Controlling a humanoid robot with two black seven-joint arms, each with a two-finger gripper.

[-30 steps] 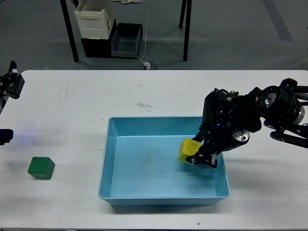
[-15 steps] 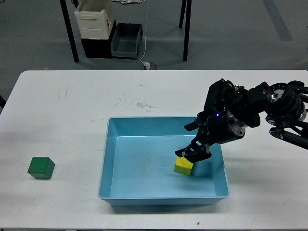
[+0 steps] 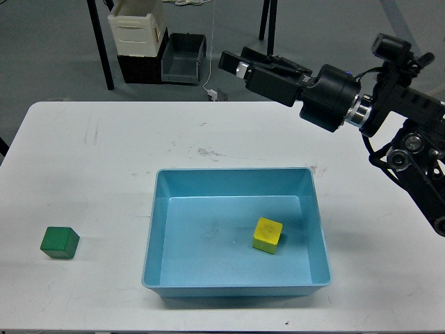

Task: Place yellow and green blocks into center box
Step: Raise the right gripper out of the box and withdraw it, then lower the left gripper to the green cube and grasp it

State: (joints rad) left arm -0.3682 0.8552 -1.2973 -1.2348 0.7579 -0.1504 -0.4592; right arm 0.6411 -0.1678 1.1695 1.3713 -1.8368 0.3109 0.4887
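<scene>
The yellow block (image 3: 267, 234) lies on the floor of the light blue box (image 3: 233, 171), right of its middle. The green block (image 3: 59, 241) sits on the white table (image 3: 97, 160) at the left, well apart from the box. My right gripper (image 3: 240, 62) is raised high beyond the table's far edge, pointing left, far above the box. Its two fingers look spread and hold nothing. My left arm and gripper are out of view.
My right arm's thick joints (image 3: 410, 132) hang over the table's right side. Past the far edge, on the floor, stand a white crate (image 3: 138, 28), a grey bin (image 3: 183, 57) and black table legs (image 3: 101, 49).
My right gripper let go of the yellow block, which now rests in the box. The arm then swung up and away to the back. The left gripper left the view.
</scene>
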